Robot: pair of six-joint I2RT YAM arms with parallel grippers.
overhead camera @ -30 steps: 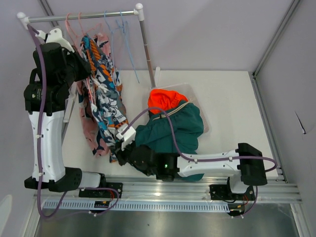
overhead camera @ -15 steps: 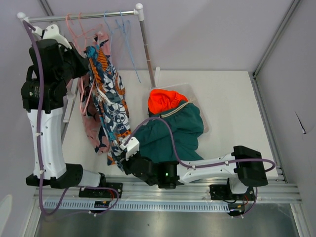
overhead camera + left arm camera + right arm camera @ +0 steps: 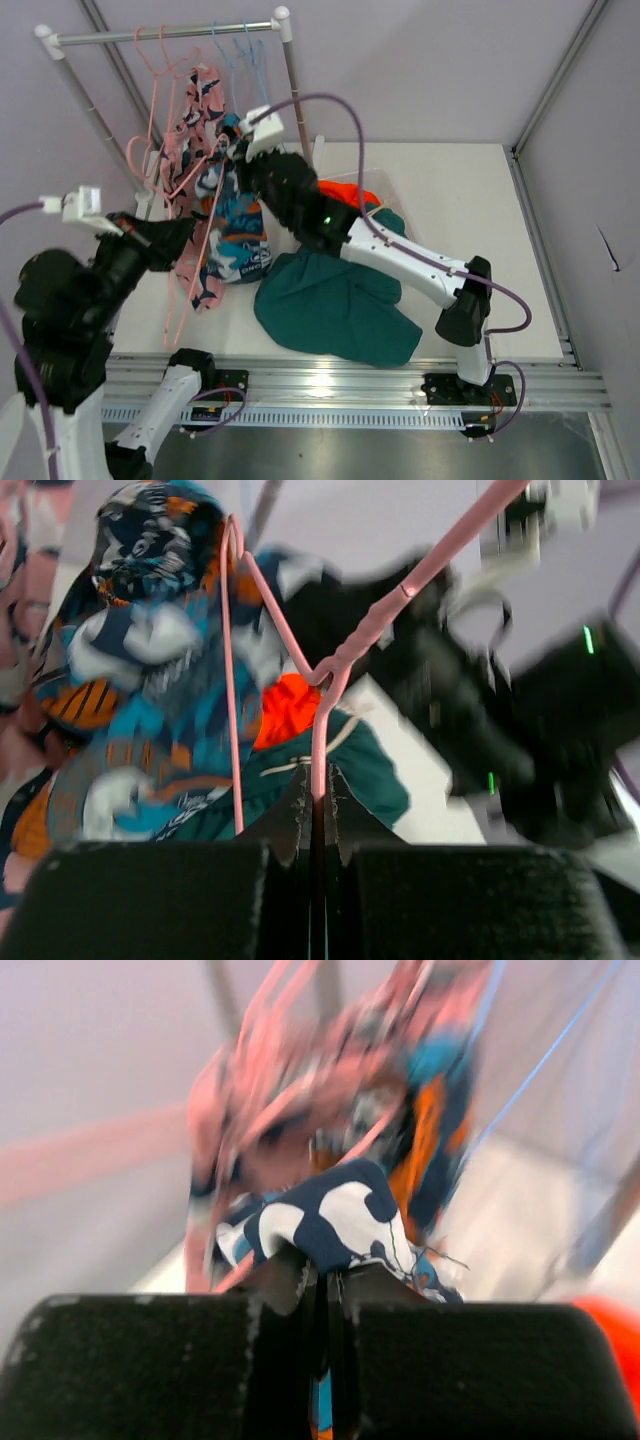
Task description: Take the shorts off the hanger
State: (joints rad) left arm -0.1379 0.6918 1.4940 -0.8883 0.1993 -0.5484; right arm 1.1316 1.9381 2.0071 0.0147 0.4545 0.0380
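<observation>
Soft matt cloth of the printed shorts [image 3: 235, 225], dull cloth of the teal shorts [image 3: 335, 310], thin smooth pink hanger [image 3: 321, 720] with slight sheen, shiny metal rail [image 3: 165, 34], smooth white matt desk [image 3: 470, 200], grainy black left tool [image 3: 315, 810].

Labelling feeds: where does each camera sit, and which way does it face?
Top external: above, behind the bases, looking down on the table; left arm and right arm show.
Left wrist: on the left arm, facing along the left gripper pinching the pink hanger; shut jaws show.
Right wrist: on the right arm, facing along the right gripper clamping the printed shorts; shut jaws show.
Both wrist views share the printed shorts.
</observation>
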